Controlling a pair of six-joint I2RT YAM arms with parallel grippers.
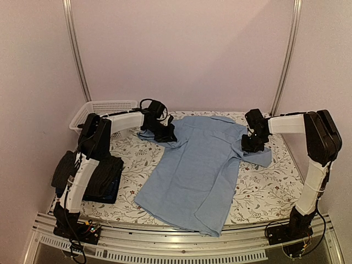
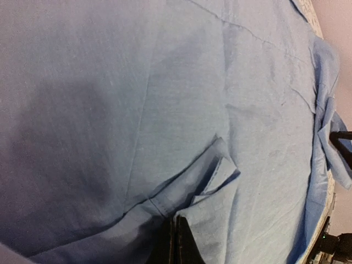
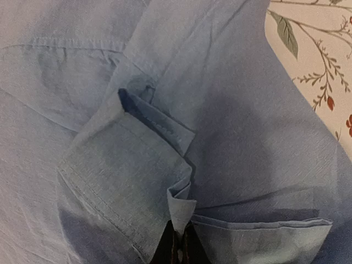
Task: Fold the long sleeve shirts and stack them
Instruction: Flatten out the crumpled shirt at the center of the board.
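Sleeve edges of the light blue shirt [image 1: 198,170] are pinched in the closed left hand [image 1: 167,136] and closed right hand [image 1: 252,146].

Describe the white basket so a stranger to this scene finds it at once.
Start from the table with the floral-patterned cover and go to its far left corner. There sits the white plastic lattice basket. It alone is rigid, pale and open-meshed; the light blue cloth shirt spread mid-table and the dark folded cloth pile at the near left are soft.
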